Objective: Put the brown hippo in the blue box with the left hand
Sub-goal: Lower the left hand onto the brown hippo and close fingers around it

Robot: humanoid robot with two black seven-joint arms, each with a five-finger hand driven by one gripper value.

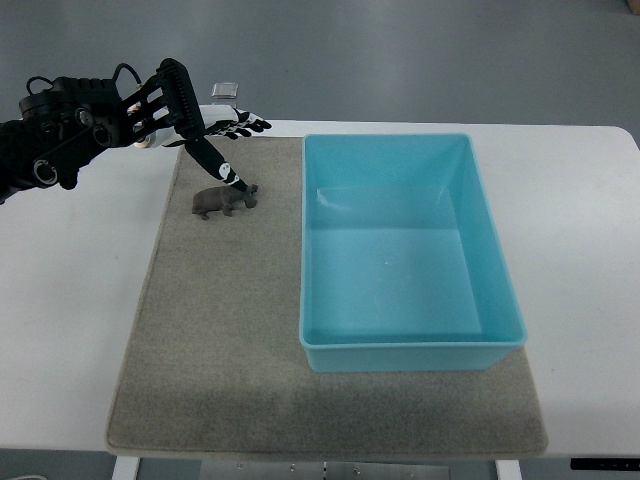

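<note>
- The white table (70,300) carries a grey felt mat (220,350) that runs from the near edge up to the far side.
- On the right half of the mat sits the blue box (410,355), a rectangular open tub with nothing inside – its near wall is closest to the camera, its far wall close to the mat's far edge.
- Further back, left of the box and apart from it, the brown hippo (218,201) stands on the mat near its far left corner.
- The left hand (205,135) reaches in from the upper left, black with white segments. Its fingers are spread, not closed round anything – one long finger (212,160) slants down towards the hippo, its tip touching or just above the toy's back at the head end; which one I cannot tell. The other fingers point right, above the far edge of the mat.
- Behind the hand, at the table's far edge, a small grey object (226,91) shows, too small to identify.
</note>
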